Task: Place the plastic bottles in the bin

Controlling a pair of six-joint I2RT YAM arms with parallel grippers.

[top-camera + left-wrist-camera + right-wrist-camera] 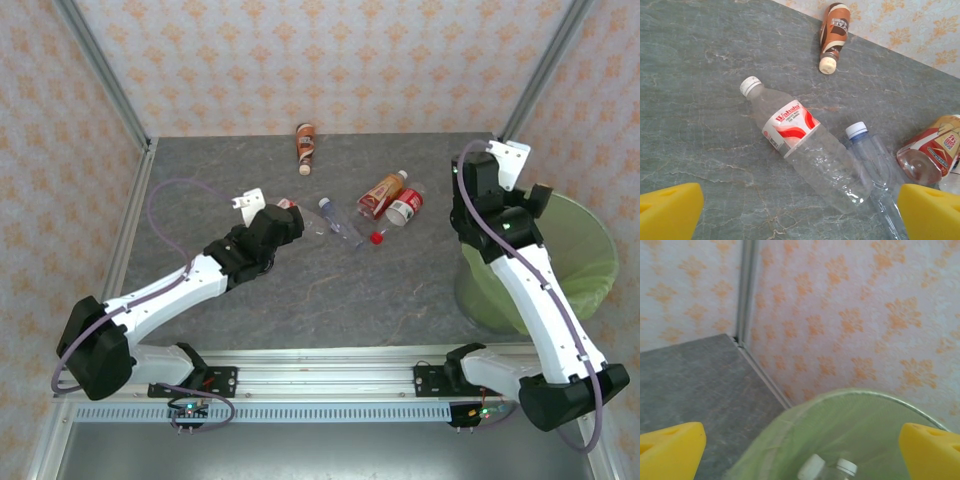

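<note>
The left fingers (670, 212), spread wide, hover over the clear plastic bottle with white cap and red-white label (805, 145), lying on the grey bench (690, 100), long axis diagonal to their gap. Beyond, the right fingers (670, 447), also apart, hang above the green-lined round bin (790, 440).

Glossy plastic on a matt worktop (690, 110)
The clear bottle (815, 155) is gleaming, dented; the bin (840, 425) liner is showing thin translucent green film.
</note>
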